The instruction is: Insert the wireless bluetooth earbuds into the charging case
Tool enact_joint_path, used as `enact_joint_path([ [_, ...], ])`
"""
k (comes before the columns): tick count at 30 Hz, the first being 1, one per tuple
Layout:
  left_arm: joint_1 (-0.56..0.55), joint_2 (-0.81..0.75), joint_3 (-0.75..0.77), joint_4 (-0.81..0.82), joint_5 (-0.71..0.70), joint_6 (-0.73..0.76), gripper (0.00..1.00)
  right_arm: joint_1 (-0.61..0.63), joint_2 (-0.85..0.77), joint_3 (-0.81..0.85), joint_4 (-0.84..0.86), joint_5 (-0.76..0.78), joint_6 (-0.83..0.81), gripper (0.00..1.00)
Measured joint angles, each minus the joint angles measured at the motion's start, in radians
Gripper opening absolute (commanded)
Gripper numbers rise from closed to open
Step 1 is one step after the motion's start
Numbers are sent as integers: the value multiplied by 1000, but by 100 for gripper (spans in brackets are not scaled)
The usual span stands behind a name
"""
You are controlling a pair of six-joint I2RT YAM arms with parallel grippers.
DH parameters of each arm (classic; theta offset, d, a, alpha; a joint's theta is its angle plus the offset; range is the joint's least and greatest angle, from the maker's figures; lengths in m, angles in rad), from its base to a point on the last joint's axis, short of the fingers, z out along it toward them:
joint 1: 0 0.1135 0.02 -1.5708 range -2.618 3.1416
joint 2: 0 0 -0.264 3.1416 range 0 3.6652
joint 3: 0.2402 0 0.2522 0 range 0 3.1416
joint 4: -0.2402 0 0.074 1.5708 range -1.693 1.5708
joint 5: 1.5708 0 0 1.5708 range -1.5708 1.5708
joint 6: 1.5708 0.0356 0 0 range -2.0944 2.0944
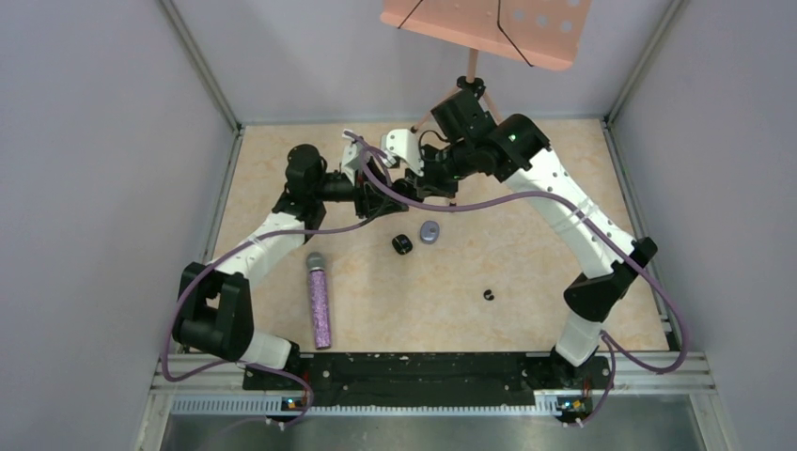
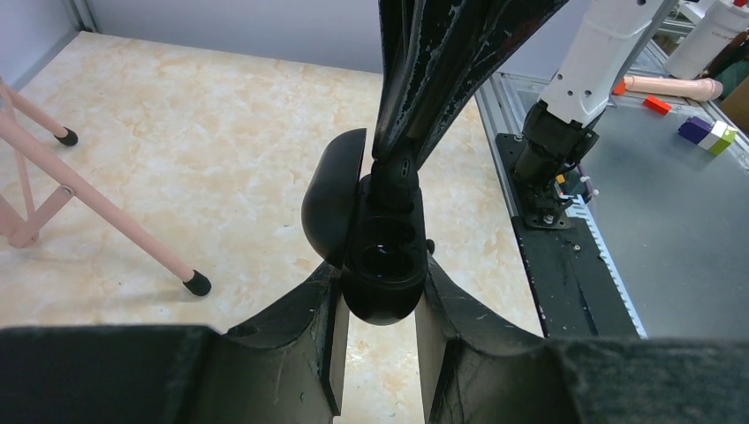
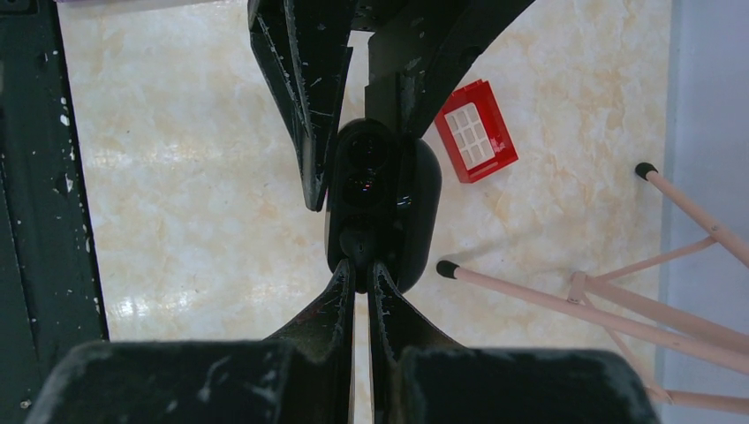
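Note:
The black charging case [image 2: 384,269] hangs above the table with its lid [image 2: 331,199] swung open, and my left gripper [image 2: 382,281] is shut on its body. One empty round well faces the left wrist camera. My right gripper [image 3: 362,265] comes in from the opposite side, shut on a small black earbud [image 3: 358,245] that sits at the case's [image 3: 382,199] open mouth. In the top view the two grippers, left [image 1: 381,193] and right [image 1: 414,178], meet tip to tip at the back of the table. A second tiny black earbud [image 1: 488,294] lies on the table further forward.
Another small black case [image 1: 402,244] and a grey oval case [image 1: 429,231] lie just in front of the grippers. A glittery purple microphone [image 1: 319,299] lies at the front left. A pink stand [image 1: 475,70] rises at the back, its legs [image 3: 565,296] spread nearby. A red block [image 3: 475,131] lies under the grippers.

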Motion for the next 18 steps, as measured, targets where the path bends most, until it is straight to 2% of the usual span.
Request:
enact_joint_path([
  [8,0,0,0,16,-2,-27,0,6,4,0,1,0,0,2],
  [9,0,0,0,16,-2,-27,0,6,5,0,1,0,0,5],
  [12,0,0,0,16,-4,-28,0,6,8,0,1,-1,4,23],
  [18,0,0,0,24,-18,-24,0,6,8,7,-5,10,19,39],
])
